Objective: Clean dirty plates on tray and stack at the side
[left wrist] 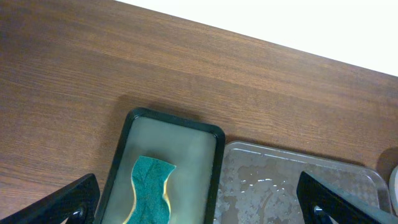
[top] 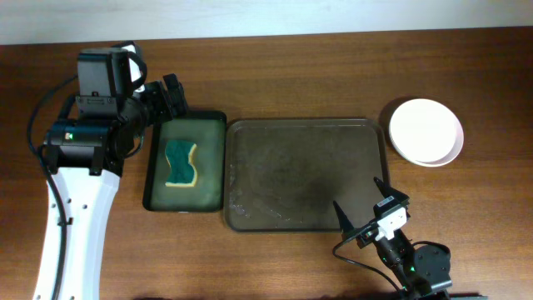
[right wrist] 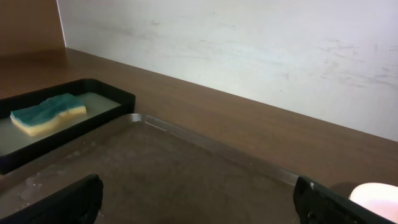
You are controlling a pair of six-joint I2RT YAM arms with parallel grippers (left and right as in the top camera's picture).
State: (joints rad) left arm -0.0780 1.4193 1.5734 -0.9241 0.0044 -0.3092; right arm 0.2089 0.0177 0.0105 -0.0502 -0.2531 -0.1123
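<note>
The dark brown tray [top: 306, 173] lies mid-table with no plates on it; its wet surface shows in the left wrist view [left wrist: 298, 186] and the right wrist view [right wrist: 155, 174]. The plates [top: 425, 132] sit as a pale stack on the table right of the tray; an edge shows in the right wrist view [right wrist: 376, 198]. How many are in the stack I cannot tell. My left gripper [top: 171, 93] is open and empty above the far end of the greenish tray [left wrist: 200, 208]. My right gripper [top: 361, 206] is open and empty over the brown tray's near right corner [right wrist: 199, 202].
A narrower black-rimmed greenish tray [top: 214, 158] left of the brown tray holds a green and yellow sponge [top: 181, 163], also seen in the left wrist view [left wrist: 151, 190] and the right wrist view [right wrist: 46, 113]. A pale wall stands behind the table.
</note>
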